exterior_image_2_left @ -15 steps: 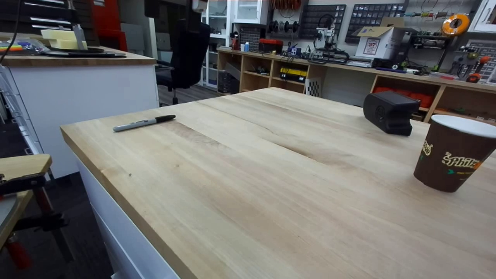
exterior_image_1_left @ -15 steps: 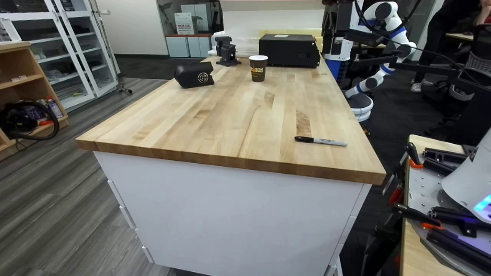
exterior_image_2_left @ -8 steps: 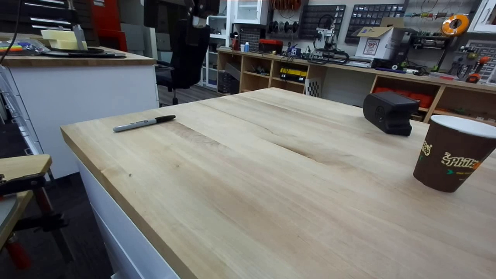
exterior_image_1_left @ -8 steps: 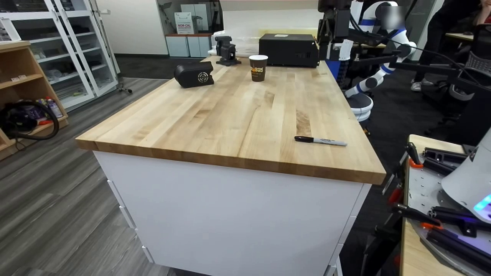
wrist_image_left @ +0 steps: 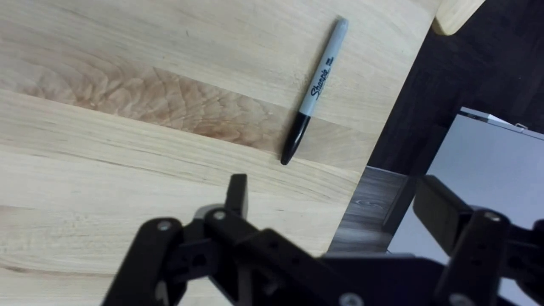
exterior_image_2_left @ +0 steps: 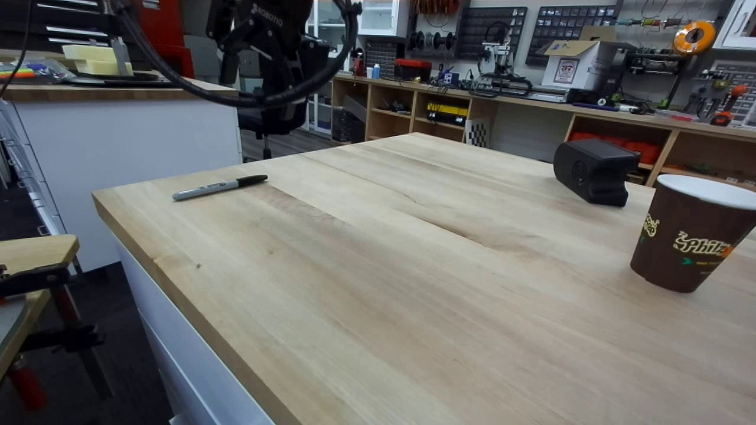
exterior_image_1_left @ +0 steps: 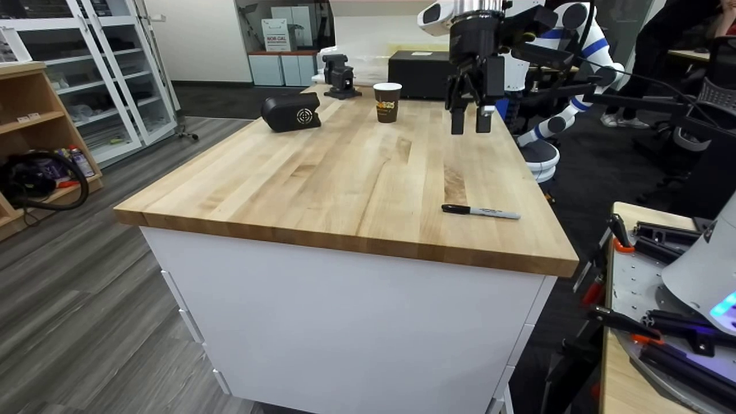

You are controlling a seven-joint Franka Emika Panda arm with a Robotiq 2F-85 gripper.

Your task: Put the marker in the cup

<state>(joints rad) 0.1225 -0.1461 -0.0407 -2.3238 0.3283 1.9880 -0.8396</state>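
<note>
The marker (exterior_image_1_left: 480, 211) lies flat on the wooden table, near its front right corner in an exterior view. It has a grey barrel and a black cap. It also shows in an exterior view (exterior_image_2_left: 220, 187) and in the wrist view (wrist_image_left: 315, 89). The dark brown cup (exterior_image_1_left: 387, 103) with a white rim stands upright farther along the table, and in an exterior view (exterior_image_2_left: 692, 236) at the right edge. My gripper (exterior_image_1_left: 470, 123) is open and empty, pointing down above the table. In the wrist view the marker's cap lies ahead of the open fingers (wrist_image_left: 333, 191).
A black boxy device (exterior_image_1_left: 291, 112) stands left of the cup in an exterior view. A black vise (exterior_image_1_left: 340, 77) and a large black box (exterior_image_1_left: 422, 75) stand at the table's far end. The table edge (wrist_image_left: 389, 119) runs close beside the marker in the wrist view.
My gripper has come down and into clear view above the table in both exterior views, moving left in one of them. The marker and the cup have not moved.
</note>
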